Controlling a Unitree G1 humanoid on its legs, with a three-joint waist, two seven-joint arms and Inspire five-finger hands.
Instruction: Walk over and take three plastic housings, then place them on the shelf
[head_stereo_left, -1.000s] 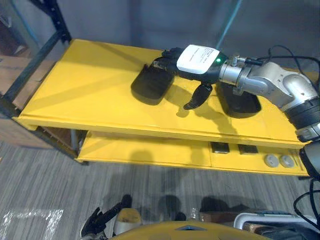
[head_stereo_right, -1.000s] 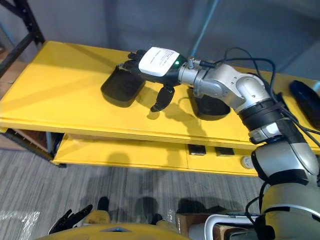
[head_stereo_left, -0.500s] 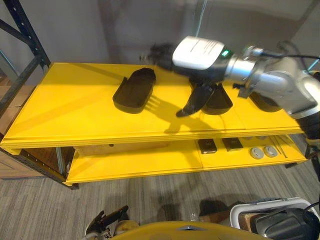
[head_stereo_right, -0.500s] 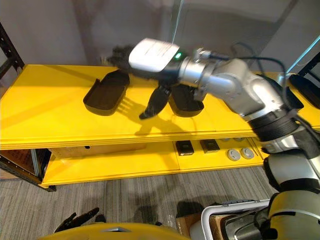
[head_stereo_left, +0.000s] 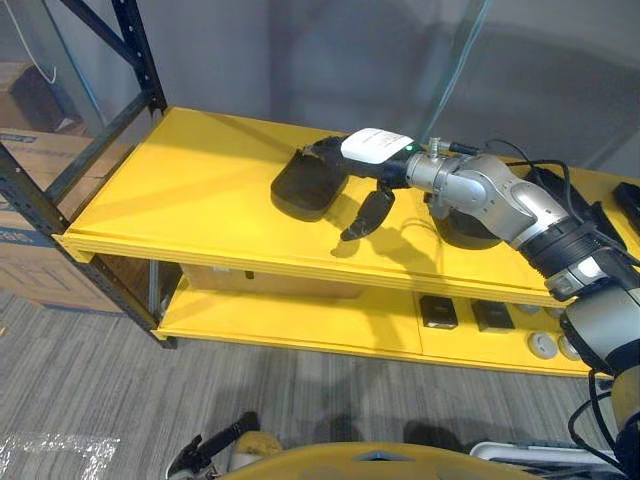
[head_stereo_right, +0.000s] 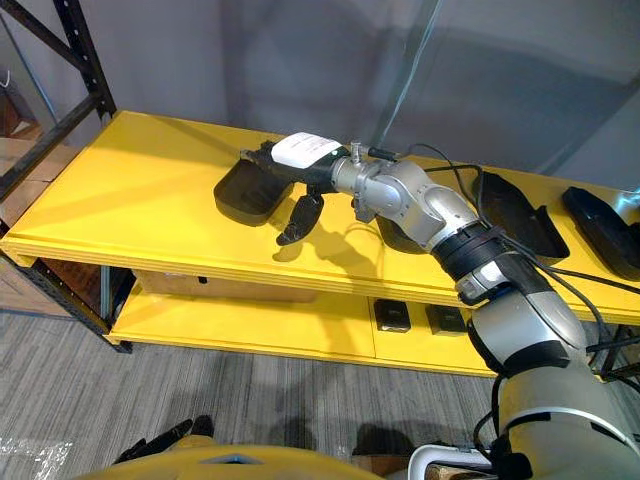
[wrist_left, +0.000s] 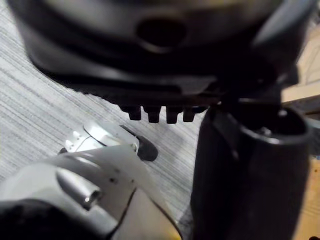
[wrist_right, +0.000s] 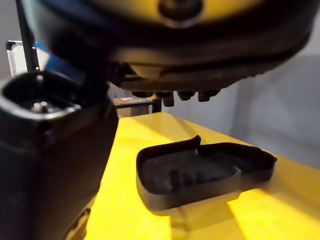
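Housing: the first housing sits open side up on the top of the yellow shelf.
Long axis: it runs from our side of the shelf away toward the wall, tilted a little to the right at its far end.
Right hand: we see the right hand come in from the right of the first housing. Its fingers are loose and reach out over the housing's far end. The thumb hangs down just right of the housing, off it. It holds nothing.
Left hand: the left hand hangs low and well on our side of the first housing, below the shelf, with relaxed fingers and nothing in it.
Nearer arm: the right one, by far.
Head views: they give the layout and the axis. The fingers overlap the housing's far end there, so we cannot tell contact from them.
Right wrist view: it shows the gap the head views hide. The rim lies past the fingertips with bare shelf between, so we judge the hand is above the housing and apart from it.
Others: the second housing lies right of the first housing, under the right forearm. The third housing is further right.
Next move: we judge it turns on height, since the hand is over the far end and must come down to grip the rim.
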